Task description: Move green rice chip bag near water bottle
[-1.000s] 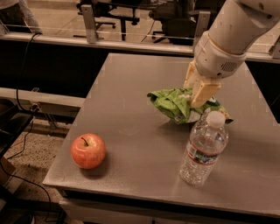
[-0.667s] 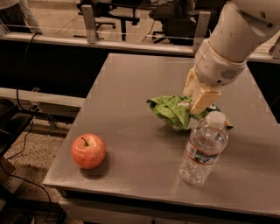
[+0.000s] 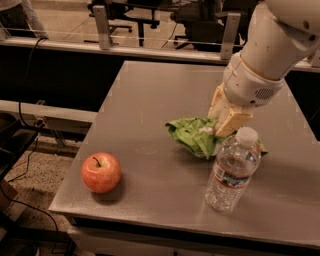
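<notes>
The green rice chip bag (image 3: 192, 136) lies crumpled on the grey table (image 3: 150, 95), right of centre. The water bottle (image 3: 232, 170) stands upright just in front and to the right of the bag, and its cap overlaps the bag's right end in the view. My gripper (image 3: 223, 119), on the white arm coming in from the upper right, is down at the bag's right end. Its cream fingers (image 3: 231, 121) are opening at the bag's foil, directly behind the bottle's cap. The bag rests on or just above the table.
A red apple (image 3: 101, 172) sits near the table's front left corner. The table's front edge runs just below the bottle and the apple. Behind the table are a rail and office chairs (image 3: 150, 15). Cables lie on the floor at left.
The gripper and the green bag have moved together toward the table's front, closer to the water bottle. The bottle and the apple have stayed put.
</notes>
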